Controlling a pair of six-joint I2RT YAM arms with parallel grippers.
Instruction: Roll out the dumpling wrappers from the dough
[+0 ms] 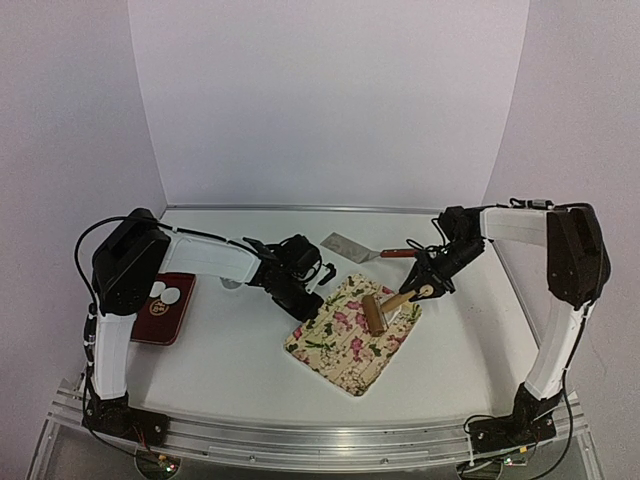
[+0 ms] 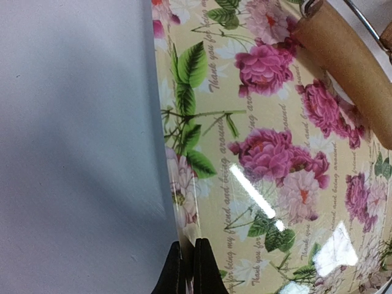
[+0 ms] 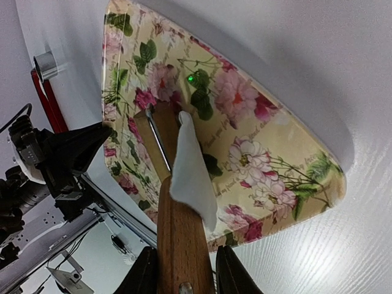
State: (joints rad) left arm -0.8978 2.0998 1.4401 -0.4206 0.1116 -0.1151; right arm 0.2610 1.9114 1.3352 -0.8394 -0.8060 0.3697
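— On the table's left side, what do you count?
— One dark red tray [image 1: 175,325] with two dumpling wrappers [image 1: 172,297] lying flat on it, side by side, near its far end. Both are small white discs.
— And just right of that?
— One small metal ring [image 3: 44,64], standing on the table beside the red tray; the right wrist view shows it best. Then comes the left gripper [image 2: 187,269], its two fingers closed on the left rim of the floral tray [image 1: 335,355].
— How many floral trays?
— One, rectangular, set cornerwise, printed with pink flowers and green leaves. One rolling pin [image 1: 378,312] lies on its right part: a wooden roller in a wire frame, with a wooden handle pointing right.
— Any dough there?
— One piece of dough [image 3: 193,177], a thin white sheet, draped over the pin where the frame meets the handle and hanging down one side.
— Behind the tray?
— One spatula [image 1: 348,247] on the table, metal blade to the left, reddish handle to the right, apart from the tray.
— And the right gripper [image 3: 184,278]?
— Clamped on the rolling pin's handle, one finger on each side of the wood.
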